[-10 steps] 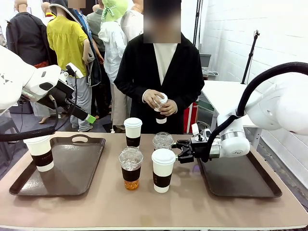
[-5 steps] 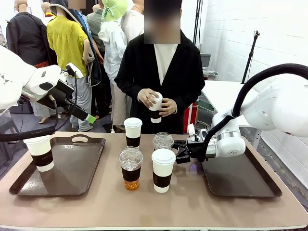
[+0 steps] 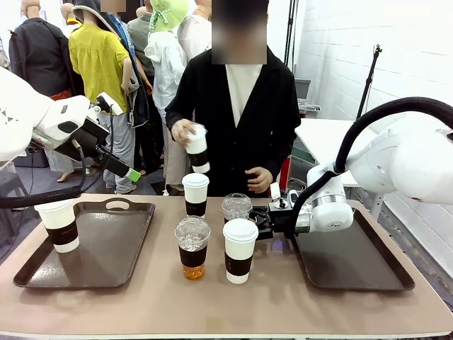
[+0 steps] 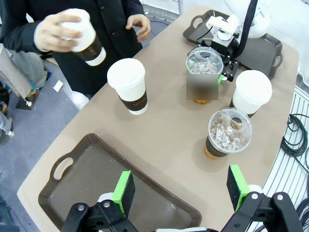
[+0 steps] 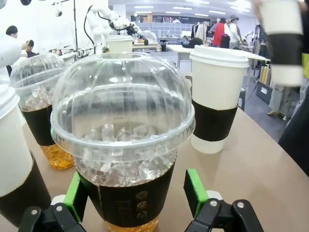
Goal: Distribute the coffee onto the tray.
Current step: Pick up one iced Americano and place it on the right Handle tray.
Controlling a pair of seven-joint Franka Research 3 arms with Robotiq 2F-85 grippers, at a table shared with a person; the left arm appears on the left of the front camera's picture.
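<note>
**Rear iced cup stands between the right tool's spread pads**

Seen along the right wrist, the right tool (image 5: pixel 136 193) is released. The rear iced cup (image 5: pixel 123 130) stands upright straight ahead of it, between the green pads (image 5: pixel 195 189), low on its dark sleeve. One pad looks to be at the sleeve and the other shows a sliver of gap, so I judge nothing is gripped yet. The cup's long axis is vertical and the tool comes in level, so closing would pinch it across the sleeve.

From the front, the right tray (image 3: pixel 354 262) lies behind the tool on the robot's right, so the carry looks like a short pull back that way. The tall paper cup (image 3: pixel 241 249) stands near the tool's line and could be brushed. The front iced cup (image 3: pixel 192 244) and the rear paper cup (image 3: pixel 195 193) stand farther to the left.

The left tool (image 4: pixel 180 191) hangs released and empty above the left tray (image 3: pixel 106 248), which carries one sleeved cup (image 3: pixel 59 224). It is well apart from the cluster, so the right arm is the nearer one. Beyond the tabletop (image 3: pixel 141 304), the person's hand (image 3: pixel 182 132) holds a raised cup (image 3: pixel 197 149).
</note>
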